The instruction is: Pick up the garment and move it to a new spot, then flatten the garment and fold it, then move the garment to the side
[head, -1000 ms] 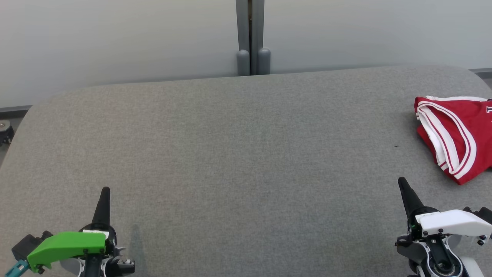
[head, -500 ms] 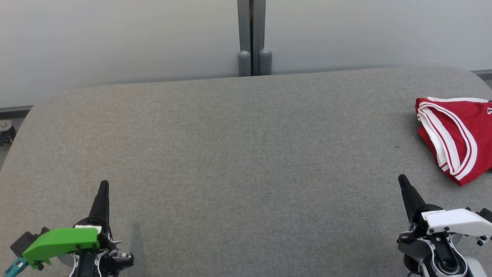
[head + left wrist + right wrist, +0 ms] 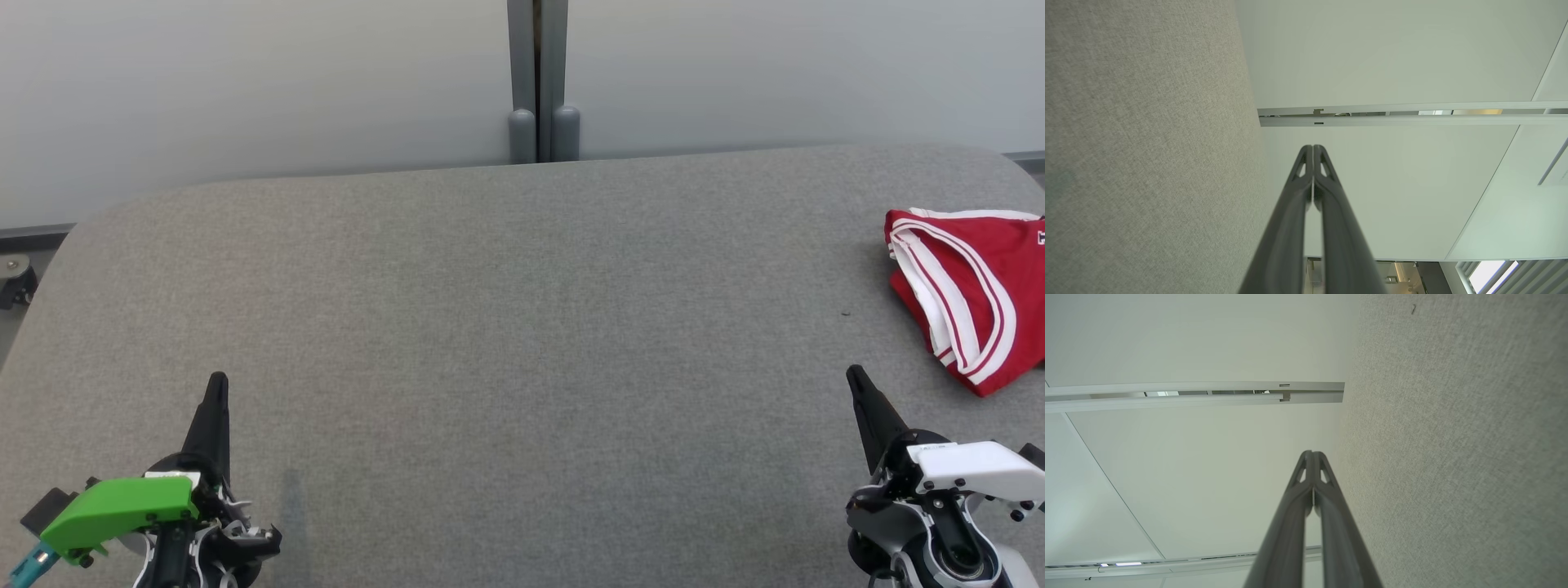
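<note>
The garment [image 3: 976,290], red with white stripes along its edges, lies folded at the far right of the grey table [image 3: 506,327], partly cut off by the head view's right edge. My left gripper [image 3: 217,382] is at the lower left, shut and holding nothing, far from the garment. At the lower right my right gripper [image 3: 855,374] is also shut and holds nothing, a short way in front and to the left of the garment. Each wrist view shows that gripper's own fingertips pressed together: left gripper [image 3: 1313,148], right gripper [image 3: 1312,453].
A pale wall with a grey vertical post [image 3: 538,82] stands behind the table's far edge. A small dark speck [image 3: 845,313] lies on the cloth surface left of the garment. A caster [image 3: 12,273] shows past the table's left edge.
Both grippers have risen a little, with their tips slightly higher in the head view. The head view has shifted slightly. The garment stays put.
</note>
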Motion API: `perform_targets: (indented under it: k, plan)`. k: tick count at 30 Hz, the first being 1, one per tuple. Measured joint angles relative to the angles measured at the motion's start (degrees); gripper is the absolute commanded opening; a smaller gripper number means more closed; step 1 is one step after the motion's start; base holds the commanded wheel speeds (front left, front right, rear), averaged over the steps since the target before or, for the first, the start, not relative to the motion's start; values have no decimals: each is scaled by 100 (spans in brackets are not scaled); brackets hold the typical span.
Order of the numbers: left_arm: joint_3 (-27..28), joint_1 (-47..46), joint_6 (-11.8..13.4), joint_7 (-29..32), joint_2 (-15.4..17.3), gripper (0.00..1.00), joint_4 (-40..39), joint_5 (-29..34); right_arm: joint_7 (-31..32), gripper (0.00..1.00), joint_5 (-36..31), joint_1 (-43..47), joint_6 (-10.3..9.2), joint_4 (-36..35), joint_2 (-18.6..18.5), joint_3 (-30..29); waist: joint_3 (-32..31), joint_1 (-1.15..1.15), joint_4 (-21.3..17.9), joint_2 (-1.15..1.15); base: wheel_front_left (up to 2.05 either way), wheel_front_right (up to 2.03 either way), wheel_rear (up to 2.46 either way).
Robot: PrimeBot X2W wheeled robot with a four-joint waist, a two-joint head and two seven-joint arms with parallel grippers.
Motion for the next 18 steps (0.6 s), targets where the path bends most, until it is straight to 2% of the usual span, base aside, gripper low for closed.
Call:
perform_targets:
  k: [18]
  plan:
    - [4, -12, 1, 3, 1, 0, -2, -13, 4, 0, 21, -12, 0, -5, -1, -2, 0, 0, 1, 0, 0, 0, 0]
